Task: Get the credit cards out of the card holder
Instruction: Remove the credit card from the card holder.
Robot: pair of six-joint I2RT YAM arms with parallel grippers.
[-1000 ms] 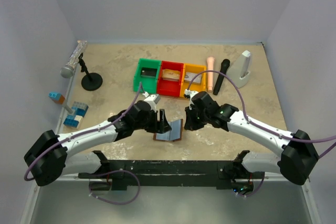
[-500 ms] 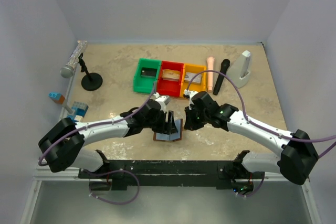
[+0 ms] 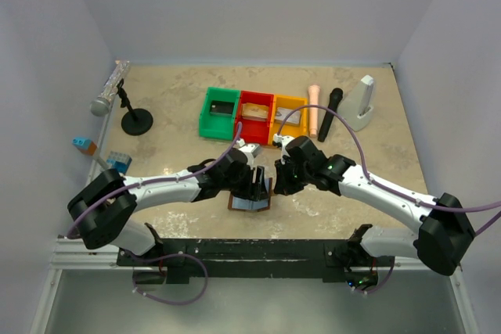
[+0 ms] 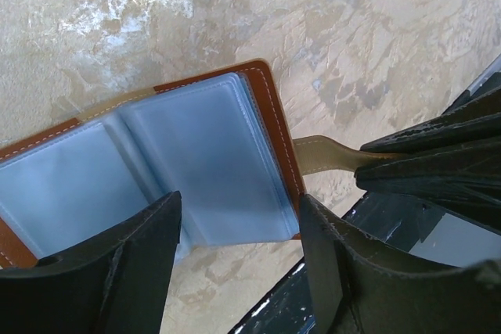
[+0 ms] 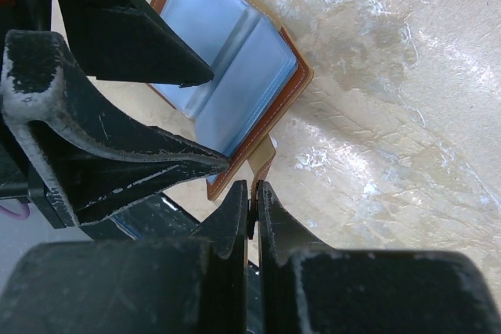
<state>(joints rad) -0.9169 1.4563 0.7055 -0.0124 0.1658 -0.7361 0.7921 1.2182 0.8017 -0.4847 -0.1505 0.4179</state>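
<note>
The left gripper [image 4: 239,228] stands wide, its fingers [image 4: 141,248] straddling the right-hand blue-grey sleeve of the open card holder [image 4: 211,142]; whether they touch it cannot be told. The right gripper [image 5: 252,193] is pinched tight on the holder's olive strap [image 5: 263,156]. The holder, its right side held up by the strap, lies on the table [image 3: 172,115] near its front edge, between both grippers. The left arm stretches low from the left; the right arm bends in, wrist tipped down
</note>
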